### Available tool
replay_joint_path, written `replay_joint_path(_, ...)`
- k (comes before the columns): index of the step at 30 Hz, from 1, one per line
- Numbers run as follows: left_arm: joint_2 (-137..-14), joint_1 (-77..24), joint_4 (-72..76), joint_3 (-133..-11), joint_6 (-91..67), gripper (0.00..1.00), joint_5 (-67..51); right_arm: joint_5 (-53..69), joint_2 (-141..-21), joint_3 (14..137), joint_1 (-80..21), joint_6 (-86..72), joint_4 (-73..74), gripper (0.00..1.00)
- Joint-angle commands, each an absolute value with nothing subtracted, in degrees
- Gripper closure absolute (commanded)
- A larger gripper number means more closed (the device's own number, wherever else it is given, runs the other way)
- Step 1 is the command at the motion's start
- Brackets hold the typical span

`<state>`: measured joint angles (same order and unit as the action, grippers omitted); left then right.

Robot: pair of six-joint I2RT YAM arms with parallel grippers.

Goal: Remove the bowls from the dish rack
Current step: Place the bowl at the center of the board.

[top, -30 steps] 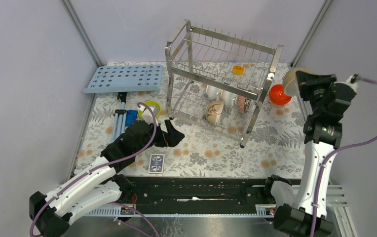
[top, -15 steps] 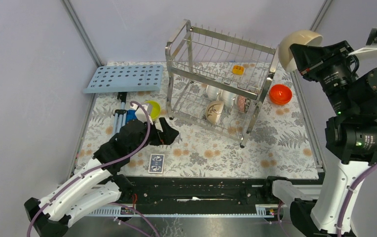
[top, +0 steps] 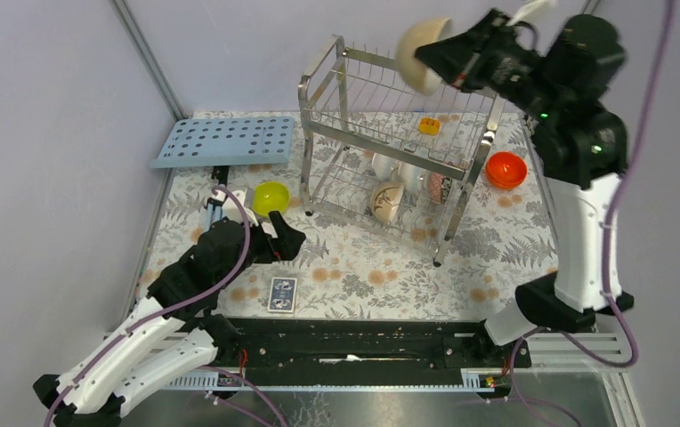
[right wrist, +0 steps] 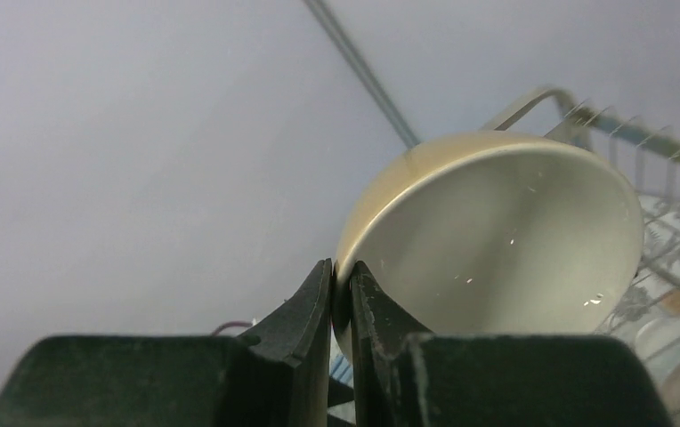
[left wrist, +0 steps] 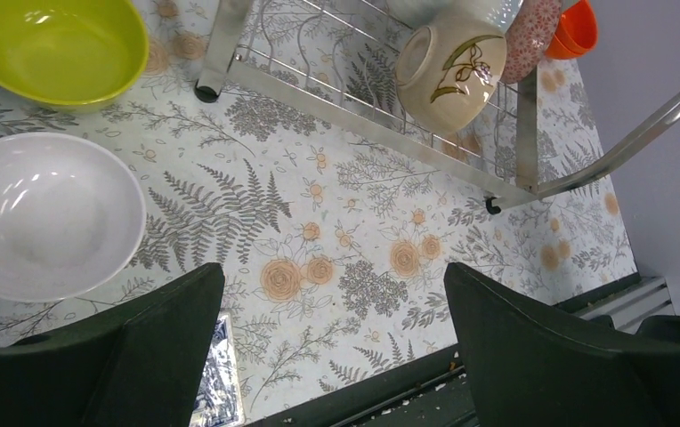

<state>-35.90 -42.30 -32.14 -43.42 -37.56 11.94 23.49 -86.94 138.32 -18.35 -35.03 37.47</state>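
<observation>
High above the steel dish rack (top: 304,133), my right gripper (top: 439,60) is shut on the rim of a plain beige bowl (top: 421,52), tilted on edge; the right wrist view shows the rim pinched between the jaws (right wrist: 341,276). A beige flowered bowl (top: 387,201), two white bowls (top: 385,165) and a speckled bowl (top: 439,187) stand in the lower tier. On the table lie an orange-red bowl (top: 505,169), a yellow-green bowl (top: 271,197) and a white bowl (left wrist: 43,213). My left gripper (left wrist: 332,267) hangs open over bare table left of the rack, holding nothing.
A light-blue perforated tray (top: 225,140) lies at the back left. A yellow-orange block (top: 429,125) sits on the rack's upper tier. A blue patterned card box (top: 282,294) lies near the front edge, beside a black rail (top: 354,342). A blue-handled tool (top: 221,213) lies by the left arm.
My right arm swung the beige bowl up and left, from beside the orange-red bowl to above the rack. My left arm drew back left, uncovering the yellow-green bowl.
</observation>
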Motion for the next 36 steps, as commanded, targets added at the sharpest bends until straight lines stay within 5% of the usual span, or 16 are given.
replay_joint_path(1,-34.49,-42.44,-34.73,-46.92,-38.29,0.01,15.84,19.21,-89.83,143.89,-28.63,-27.62,36.64,1.00)
replay_joint_path(11,-32.47,-42.43,-41.06,-51.92,-38.14,0.01,24.96,1.24,-88.41,134.61,-56.72,-8.74,43.80,1.00)
replay_joint_path(21,-28.03,-42.41,-41.65,-54.00,-37.56,0.01,37.57,-24.27,-78.30,103.95,-78.97,-3.29,42.75,1.00)
replay_joint_path(36,-33.57,-42.44,-36.45,-52.86,-27.46,0.01,5.02,-40.82,-73.93,68.28,-99.87,-0.46,42.37,1.00)
